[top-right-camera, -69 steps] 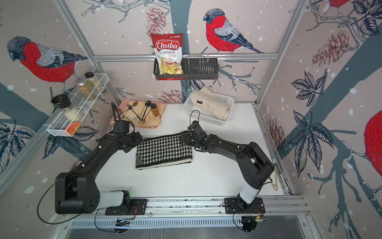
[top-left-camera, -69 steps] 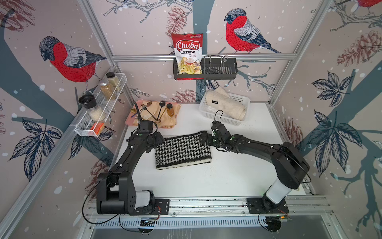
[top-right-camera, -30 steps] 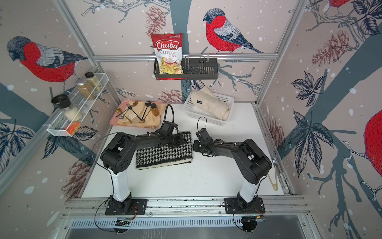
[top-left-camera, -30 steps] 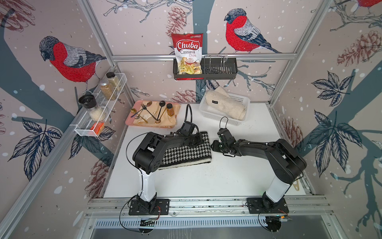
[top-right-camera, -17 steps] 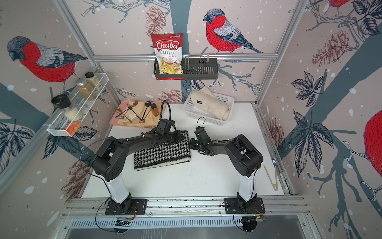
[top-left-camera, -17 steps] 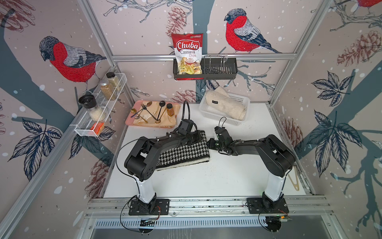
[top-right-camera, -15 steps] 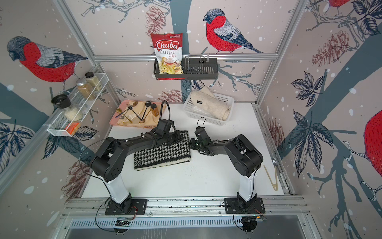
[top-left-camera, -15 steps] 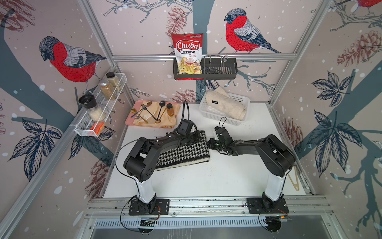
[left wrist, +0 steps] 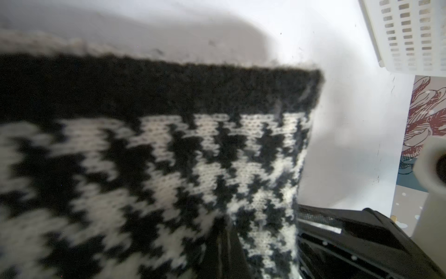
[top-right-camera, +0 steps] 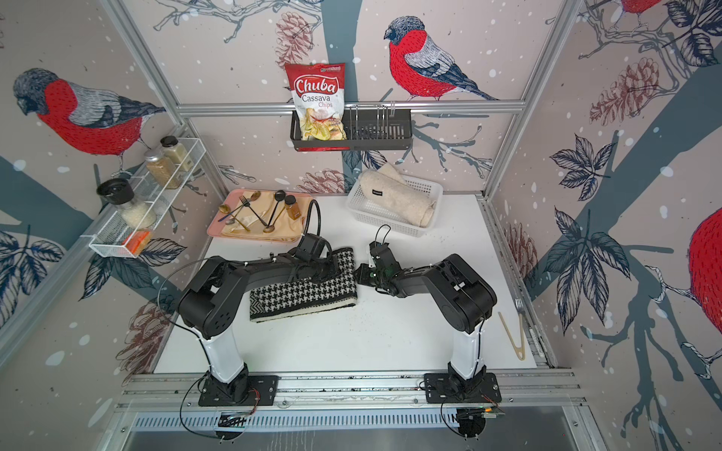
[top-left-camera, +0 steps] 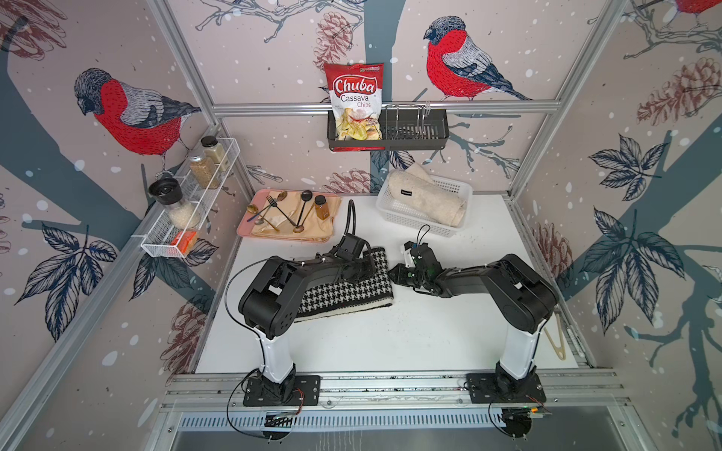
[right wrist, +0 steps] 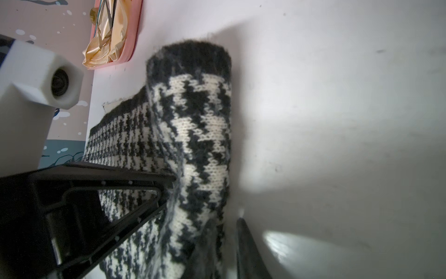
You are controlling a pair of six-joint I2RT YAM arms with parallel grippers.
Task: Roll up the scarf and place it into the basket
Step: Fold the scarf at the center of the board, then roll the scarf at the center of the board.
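Right wrist view showed the right gripper (right wrist: 206,199) pinching the scarf's (right wrist: 193,135) folded-over end. The left gripper (top-left-camera: 365,269) was clamped on that end near the middle of its width. The scarf lay mid-frame on the table (top-left-camera: 390,343) in both top views. The basket (top-left-camera: 410,218), up and right of it, held a cream towel roll (top-left-camera: 429,199). Judgement: keep both grips level and turn evenly toward frame left, or the roll skews.

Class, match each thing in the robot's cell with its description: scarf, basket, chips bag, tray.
Column one:
1. scarf
2. basket
3. chips bag
4. tray

Column two:
A. stands in the black wall caddy
B. pink, carries cutlery
C. black-and-white houndstooth pattern
D. white, holds a beige roll

Pairs: 1-C, 2-D, 3-A, 4-B
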